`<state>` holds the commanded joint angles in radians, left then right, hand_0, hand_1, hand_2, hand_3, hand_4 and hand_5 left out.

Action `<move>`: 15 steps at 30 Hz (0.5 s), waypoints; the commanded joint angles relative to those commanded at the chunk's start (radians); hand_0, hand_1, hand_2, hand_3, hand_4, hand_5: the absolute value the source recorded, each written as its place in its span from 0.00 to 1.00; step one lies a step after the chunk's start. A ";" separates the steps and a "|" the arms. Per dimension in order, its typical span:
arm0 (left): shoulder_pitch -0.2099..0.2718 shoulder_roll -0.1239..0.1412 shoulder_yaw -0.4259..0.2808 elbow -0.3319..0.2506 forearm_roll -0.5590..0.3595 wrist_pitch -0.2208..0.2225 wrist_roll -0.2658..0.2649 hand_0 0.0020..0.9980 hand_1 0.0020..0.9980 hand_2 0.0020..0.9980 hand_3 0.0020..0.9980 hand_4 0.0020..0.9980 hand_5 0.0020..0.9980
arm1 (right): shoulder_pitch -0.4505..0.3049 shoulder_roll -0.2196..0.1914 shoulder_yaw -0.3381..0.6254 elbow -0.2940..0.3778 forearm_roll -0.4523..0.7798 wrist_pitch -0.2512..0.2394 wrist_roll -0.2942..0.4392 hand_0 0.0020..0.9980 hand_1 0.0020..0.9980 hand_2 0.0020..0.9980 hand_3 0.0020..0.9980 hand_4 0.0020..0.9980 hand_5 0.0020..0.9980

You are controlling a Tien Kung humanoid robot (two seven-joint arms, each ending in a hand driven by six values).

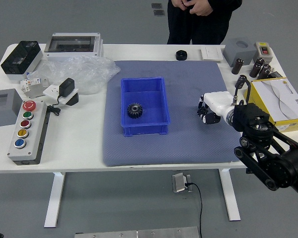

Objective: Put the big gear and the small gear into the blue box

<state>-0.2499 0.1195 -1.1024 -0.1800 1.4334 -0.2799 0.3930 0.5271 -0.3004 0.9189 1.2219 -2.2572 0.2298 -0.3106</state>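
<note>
My right hand (pixel 208 112), with its white back and black fingertips, is low over the right part of the blue-grey mat, to the right of the blue box (pixel 167 106). A small dark shape shows at the hand's left side; whether it is a gear, and whether it is held, cannot be told. The blue box is open at the top, and one black toothed gear (pixel 134 110) lies inside it, toward its left wall. A second gear cannot be made out clearly. My left hand is out of view.
A black round part (pixel 181 55) sits behind the mat (pixel 154 151). Right: yellow box (pixel 275 101), several dark cylinders, grey blocks. Left: button panel (pixel 29 131), plastic wrap (pixel 87 74), grey and black boxes. Beyond the far edge stands a person, hands (pixel 198 7) together, off the table.
</note>
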 joint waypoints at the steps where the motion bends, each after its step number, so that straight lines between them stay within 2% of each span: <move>1: 0.000 0.001 0.000 0.000 0.000 0.000 0.000 0.88 0.85 0.85 0.86 0.79 0.49 | 0.004 -0.001 0.002 0.005 0.000 0.001 -0.001 0.58 0.46 0.51 0.60 0.43 0.08; 8: 0.000 0.005 -0.002 0.000 -0.002 0.001 0.001 0.88 0.86 0.85 0.86 0.79 0.49 | 0.056 0.007 0.006 0.039 -0.002 0.008 -0.005 0.58 0.46 0.51 0.60 0.43 0.08; 15: 0.001 0.009 -0.004 0.000 0.000 0.001 0.002 0.88 0.86 0.85 0.86 0.79 0.49 | 0.129 0.068 -0.017 0.042 -0.006 0.017 -0.008 0.58 0.46 0.51 0.60 0.43 0.08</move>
<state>-0.2490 0.1281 -1.1061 -0.1800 1.4334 -0.2792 0.3951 0.6556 -0.2328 0.9022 1.2639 -2.2634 0.2469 -0.3190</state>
